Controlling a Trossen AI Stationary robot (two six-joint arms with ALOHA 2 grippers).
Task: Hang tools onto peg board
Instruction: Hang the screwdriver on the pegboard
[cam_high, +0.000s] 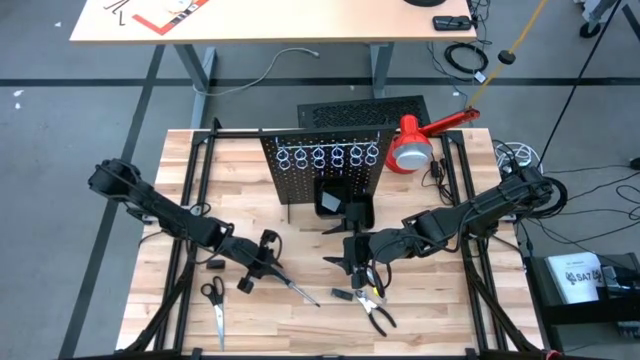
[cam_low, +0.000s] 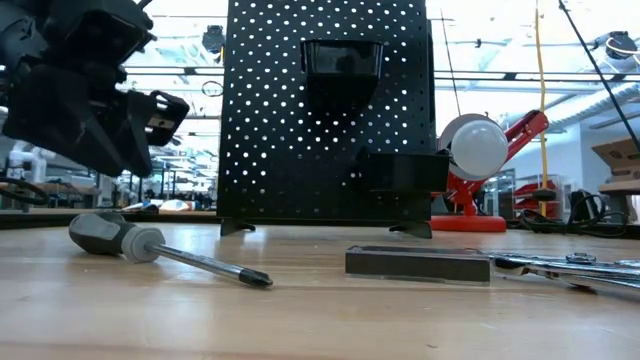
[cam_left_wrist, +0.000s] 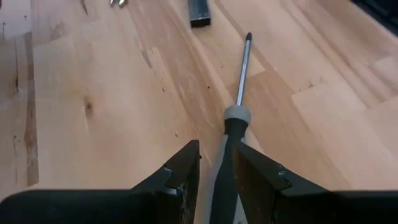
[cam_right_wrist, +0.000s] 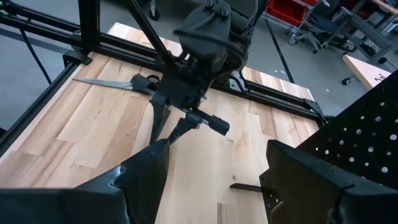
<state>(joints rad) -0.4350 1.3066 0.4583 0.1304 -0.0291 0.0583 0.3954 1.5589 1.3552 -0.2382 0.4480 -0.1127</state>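
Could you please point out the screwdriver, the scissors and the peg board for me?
screwdriver (cam_left_wrist: 239, 87): left wrist view, middle of its bare metal shaft.
scissors (cam_high: 217, 317): high view, on the blades below the handle loops.
peg board (cam_low: 270, 120): low view, bare perforated face, left of the bin.
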